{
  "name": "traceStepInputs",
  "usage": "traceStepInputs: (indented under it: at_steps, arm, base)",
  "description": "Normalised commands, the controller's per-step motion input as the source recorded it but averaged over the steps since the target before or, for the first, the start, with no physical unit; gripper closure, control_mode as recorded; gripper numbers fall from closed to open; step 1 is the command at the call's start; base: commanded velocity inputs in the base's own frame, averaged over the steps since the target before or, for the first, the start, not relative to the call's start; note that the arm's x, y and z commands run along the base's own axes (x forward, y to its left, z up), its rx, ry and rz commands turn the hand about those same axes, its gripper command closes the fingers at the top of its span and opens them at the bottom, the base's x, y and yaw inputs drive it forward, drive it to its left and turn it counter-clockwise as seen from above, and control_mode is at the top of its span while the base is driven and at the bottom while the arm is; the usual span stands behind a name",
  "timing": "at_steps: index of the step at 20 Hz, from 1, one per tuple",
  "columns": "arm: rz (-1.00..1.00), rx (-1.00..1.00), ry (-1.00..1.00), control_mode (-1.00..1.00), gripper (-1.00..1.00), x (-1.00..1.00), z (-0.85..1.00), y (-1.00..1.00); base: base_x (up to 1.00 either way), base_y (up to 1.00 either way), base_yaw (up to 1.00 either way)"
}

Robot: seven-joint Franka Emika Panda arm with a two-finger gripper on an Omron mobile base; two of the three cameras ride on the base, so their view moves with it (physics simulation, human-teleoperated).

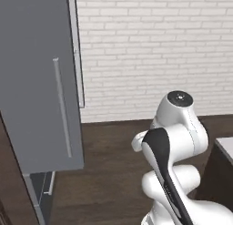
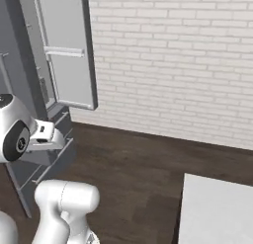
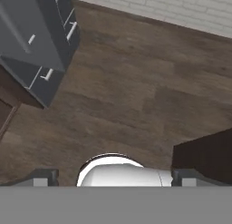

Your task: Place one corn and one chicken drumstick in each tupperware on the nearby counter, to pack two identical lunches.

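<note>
The hand [image 3: 116, 177] pointed down at the dark wood floor [image 3: 131, 96], its two dark fingertips [image 3: 41, 177] set far apart at the bottom of the hand view — spread wide, with a white rounded part of the robot's own body showing between them. Off to one side of that view stood a tall grey fridge [image 3: 36, 41] with its door swung open, and a dark cabinet block [image 3: 208, 155] sat at the opposite side, near the other fingertip.

In the left base view the white arm [image 1: 175, 142] rose folded, its dark-capped joint at the top. To its left hung the open grey fridge door [image 1: 41, 83] with a long bar handle [image 1: 63, 105]. At the right edge showed a pale corner of the worktop [image 1: 226, 146] over a dark cabinet.

In the right base view the inner side of the fridge door [image 2: 66, 50] showed pale shelves, and the worktop's bare grey-white surface lay at the lower right. A white brick wall [image 2: 173, 65] ran behind — above the wood floor. Whether corn, drumsticks or tupperware lay anywhere nearby could not be told.
</note>
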Motion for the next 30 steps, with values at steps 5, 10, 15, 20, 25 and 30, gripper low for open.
traceStepInputs:
  at_steps: [5,10,15,20,25,30]
  arm:
    - [0.00,0.00,0.00,1.00,-1.00,0.00,0.00,0.00]
    - [0.00,0.00,0.00,1.00,-1.00,0.00,0.00,0.00]
    - [0.00,0.00,0.00,1.00,-1.00,0.00,0.00,0.00]
    - [0.00,0.00,0.00,1.00,-1.00,0.00,0.00,0.00]
    - [0.00,0.00,0.00,1.00,-1.00,0.00,0.00,0.00]
    - [0.00,0.00,0.00,1.00,-1.00,0.00,0.00,0.00]
  base:
    - [0.57,-0.49,-0.05]
    - [1.00,0.00,0.04]
    - [0.96,-0.02,0.16]
    - [0.14,-0.02,0.48]
    - [0.45,-0.09,0.55]
    - [1.00,-0.42,0.43]
